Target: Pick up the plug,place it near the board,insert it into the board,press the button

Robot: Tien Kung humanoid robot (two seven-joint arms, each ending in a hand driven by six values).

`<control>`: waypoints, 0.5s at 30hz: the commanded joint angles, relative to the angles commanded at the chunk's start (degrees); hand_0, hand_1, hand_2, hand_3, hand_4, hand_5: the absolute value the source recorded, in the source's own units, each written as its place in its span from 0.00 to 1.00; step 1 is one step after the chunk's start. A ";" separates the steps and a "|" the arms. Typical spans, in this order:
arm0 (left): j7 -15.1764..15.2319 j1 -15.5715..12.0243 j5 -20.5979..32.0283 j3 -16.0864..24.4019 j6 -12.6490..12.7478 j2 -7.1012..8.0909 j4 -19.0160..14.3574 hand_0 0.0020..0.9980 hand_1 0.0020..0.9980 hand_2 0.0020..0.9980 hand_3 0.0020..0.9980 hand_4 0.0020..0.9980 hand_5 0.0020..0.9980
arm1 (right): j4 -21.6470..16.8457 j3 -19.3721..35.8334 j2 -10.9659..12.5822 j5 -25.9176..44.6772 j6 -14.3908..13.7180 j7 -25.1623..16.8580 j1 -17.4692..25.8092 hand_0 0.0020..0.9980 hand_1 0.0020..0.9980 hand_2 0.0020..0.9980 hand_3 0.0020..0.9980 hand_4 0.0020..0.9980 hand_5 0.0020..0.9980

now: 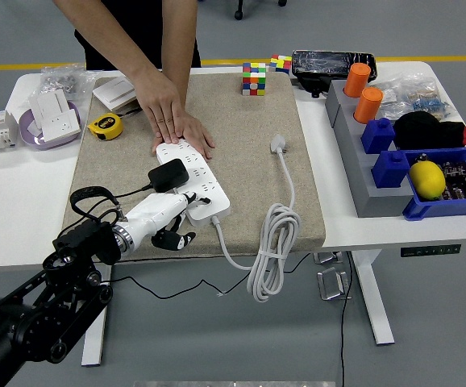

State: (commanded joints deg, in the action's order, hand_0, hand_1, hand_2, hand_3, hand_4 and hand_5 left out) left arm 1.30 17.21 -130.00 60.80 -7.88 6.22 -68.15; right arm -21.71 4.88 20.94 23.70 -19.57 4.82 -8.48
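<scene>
A: How far along is it?

B: Well along, I'd say. The black plug (168, 175) sits on the white board (194, 182), just beyond the robot hand (171, 219) and a little to its left as the camera sees it. It looks seated in a socket, though I cannot tell whether it is pushed fully home.

A: And the robot hand itself?

B: The left one lies low at the near end of the board. One white finger (186, 200) stretches forward onto the board; the other fingers curl under beside it. It grips nothing. The right robot hand is out of sight.

A: So picking up and placing are done?

B: Judging by where the plug rests, yes, and probably the inserting too. The pressing of the button seems to be the step in hand. The outstretched finger suits that, but I cannot make out a button under it.

A: Who is holding the board?

B: A person at the far side of the desk (7, 201) presses a flat hand (172, 121) on the board's far end, well ahead of the robot hand, steadying it on the brown mat (241, 145).

A: Anything off to the right?

B: The board's own cord (273, 242) coils there, partly hanging over the near edge.
</scene>
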 joint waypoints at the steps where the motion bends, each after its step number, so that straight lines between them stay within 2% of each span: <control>1: -0.01 0.01 0.00 -0.01 -0.08 0.00 0.04 0.16 0.02 0.13 0.87 0.66 0.00 | -0.01 0.03 0.01 -0.03 0.00 0.00 -0.01 0.86 0.86 0.83 0.83 1.00 1.00; 15: 0.00 -0.26 0.00 0.50 0.11 -0.08 -0.07 0.16 0.02 0.13 0.86 0.66 0.00 | 0.00 -0.21 0.02 0.06 -0.01 0.01 0.13 0.86 0.86 0.83 0.83 1.00 1.00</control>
State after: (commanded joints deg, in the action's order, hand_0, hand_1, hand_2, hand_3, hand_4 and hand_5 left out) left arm 1.30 16.95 -130.00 61.30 -7.77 6.13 -68.22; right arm -21.70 4.67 20.96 23.76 -19.58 4.83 -8.35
